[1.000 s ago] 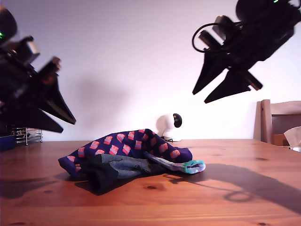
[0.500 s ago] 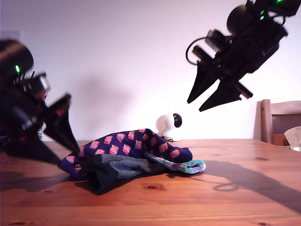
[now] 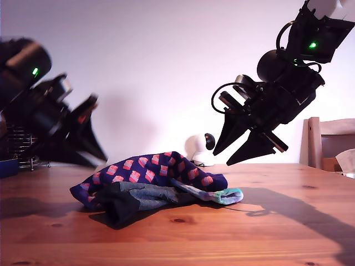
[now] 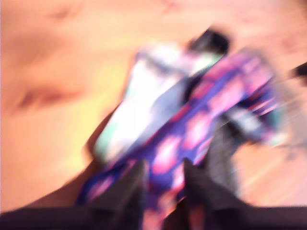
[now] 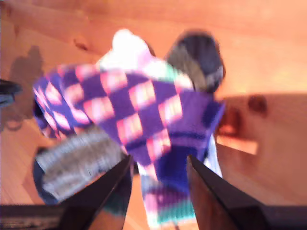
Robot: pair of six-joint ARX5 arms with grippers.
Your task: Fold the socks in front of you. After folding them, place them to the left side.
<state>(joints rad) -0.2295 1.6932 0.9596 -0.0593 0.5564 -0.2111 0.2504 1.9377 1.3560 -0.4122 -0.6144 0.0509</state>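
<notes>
The table [image 3: 288,233] is varnished wood, smooth with a soft sheen, knots and grain showing through. The navy-purple sock [image 3: 161,170] with pink blocks is matt knitted cloth; the dark grey sock [image 3: 133,198] is matt, ribbed at its cuff; the pastel sock [image 3: 227,195] is soft knit. Both grippers look like matt black plastic. The chair [image 3: 330,141] at 3 o'clock is plain wood.

Navy-purple sock [image 3: 161,170] with pink blocks, dark grey sock [image 3: 138,197], mint-pink sock [image 3: 227,195].
</notes>
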